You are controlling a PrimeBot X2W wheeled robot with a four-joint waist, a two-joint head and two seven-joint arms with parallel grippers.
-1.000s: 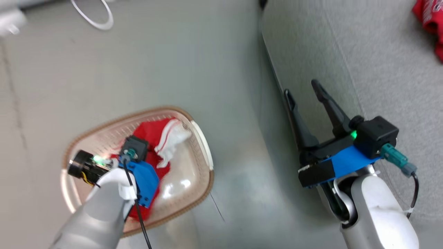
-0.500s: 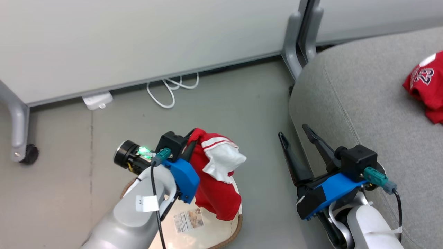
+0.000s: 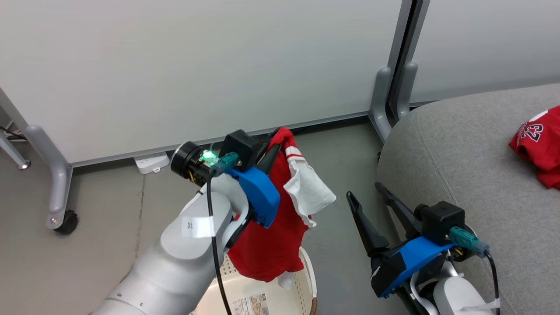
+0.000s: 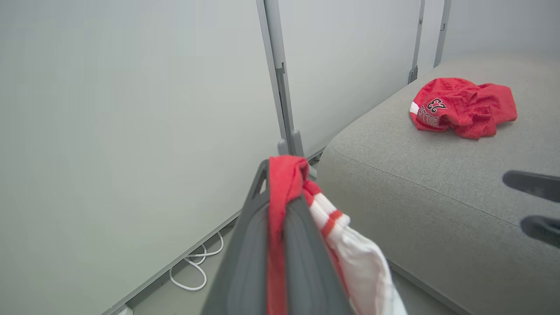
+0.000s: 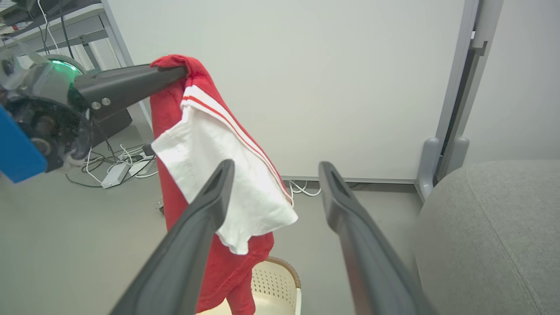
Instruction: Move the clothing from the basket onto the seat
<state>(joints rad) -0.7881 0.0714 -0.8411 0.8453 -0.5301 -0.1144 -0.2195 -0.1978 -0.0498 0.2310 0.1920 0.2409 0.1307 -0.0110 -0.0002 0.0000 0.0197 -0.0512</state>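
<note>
Red clothing (image 3: 271, 249), white-striped trim

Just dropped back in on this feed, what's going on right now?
The left gripper is shut on a red garment with white trim and holds it up, its lower end hanging over the basket. The right gripper is open and holds nothing, next to the grey seat. A second red garment already lies on the seat.
</note>
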